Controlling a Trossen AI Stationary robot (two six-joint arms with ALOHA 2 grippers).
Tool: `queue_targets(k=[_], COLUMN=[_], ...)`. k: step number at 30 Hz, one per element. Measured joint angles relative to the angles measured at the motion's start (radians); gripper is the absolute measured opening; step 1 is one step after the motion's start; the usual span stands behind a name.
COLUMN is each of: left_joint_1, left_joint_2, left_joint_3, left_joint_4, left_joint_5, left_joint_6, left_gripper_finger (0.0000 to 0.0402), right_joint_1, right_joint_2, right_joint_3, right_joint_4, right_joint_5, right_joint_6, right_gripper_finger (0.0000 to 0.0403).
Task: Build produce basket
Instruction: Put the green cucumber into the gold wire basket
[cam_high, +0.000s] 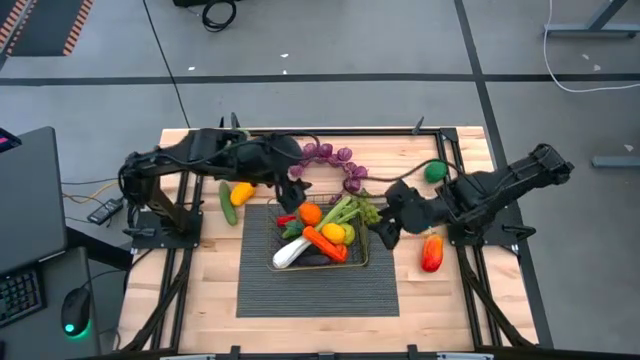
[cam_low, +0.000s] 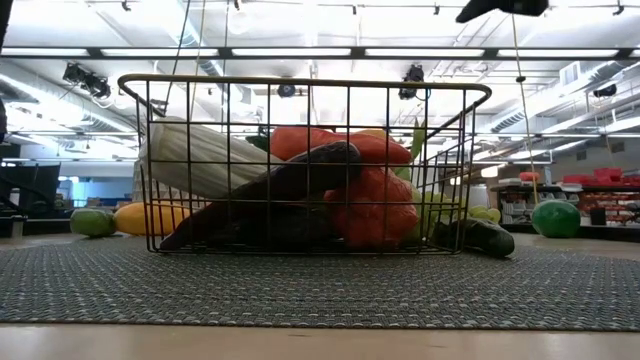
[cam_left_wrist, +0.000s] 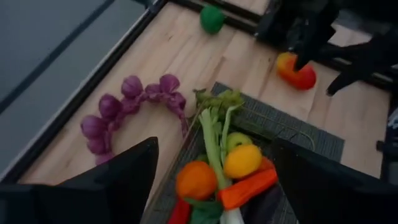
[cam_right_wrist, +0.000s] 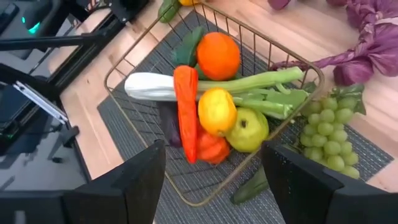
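Observation:
The brass wire basket (cam_high: 364, 262) stands on the dark ribbed mat (cam_high: 318, 290). In it lie a leek (cam_right_wrist: 155, 87), a carrot (cam_right_wrist: 185, 106), an orange (cam_right_wrist: 217, 55), a yellow fruit (cam_right_wrist: 216, 111), a green apple (cam_right_wrist: 247, 129) and a red pepper (cam_right_wrist: 211, 149). Green grapes (cam_right_wrist: 326, 140) lie on the mat against the basket's right end. My left gripper (cam_high: 296, 190) hangs open above the basket's far left corner, holding nothing (cam_left_wrist: 214, 149). My right gripper (cam_high: 383, 232) is open above the basket's right end, fingers apart and bare (cam_right_wrist: 212, 149).
Purple bulbs (cam_high: 335, 160) lie on the wood beyond the basket. A green round fruit (cam_high: 434, 172) and a red-yellow pepper (cam_high: 432, 252) lie at the right, a yellow pepper (cam_high: 241, 192) and cucumber (cam_high: 228, 208) at the left. A dark green piece (cam_low: 480, 235) lies beside the basket.

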Motion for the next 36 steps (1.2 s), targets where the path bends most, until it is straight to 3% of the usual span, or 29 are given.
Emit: queue_targets(k=[4,6,12,16,22,26,31,36], left_joint_1=[0.016,0.023,0.010,0.027,0.026,0.027,0.060,0.096], left_joint_2=[-0.041,-0.084,-0.323,-0.505,-0.732,-0.776,-0.759,-0.725], left_joint_3=[-0.006,-0.075,-0.480,-0.683,-0.962,-1.058,-1.120,-1.145], left_joint_4=[-0.056,-0.051,0.196,0.331,0.324,0.303,0.174,0.059], left_joint_5=[-0.008,-0.005,0.020,0.010,-0.005,-0.011,-0.016,0.000], left_joint_6=[0.049,0.056,-0.038,-0.138,-0.368,-0.564,-0.749,-0.855], left_gripper_finger=[0.0304,0.0298,0.0288,0.0288,0.0288,0.0288,0.0288,0.0288], right_joint_1=[-0.065,-0.089,-0.132,-0.164,-0.204,-0.232,-0.315,-0.431], right_joint_2=[0.001,0.001,0.001,0.001,0.001,0.001,0.001,0.001], right_joint_3=[0.000,0.000,0.000,0.000,0.000,0.000,0.000,0.000], right_joint_4=[0.039,0.062,0.104,0.109,0.124,0.126,0.167,0.270], right_joint_5=[-0.040,-0.045,-0.052,-0.058,-0.136,-0.137,-0.138,-0.246], right_joint_6=[-0.012,-0.017,-0.040,-0.044,-0.030,-0.060,-0.214,-0.293], right_gripper_finger=[0.0268,0.0268,0.0268,0.0268,0.0268,0.0268,0.0268,0.0268])
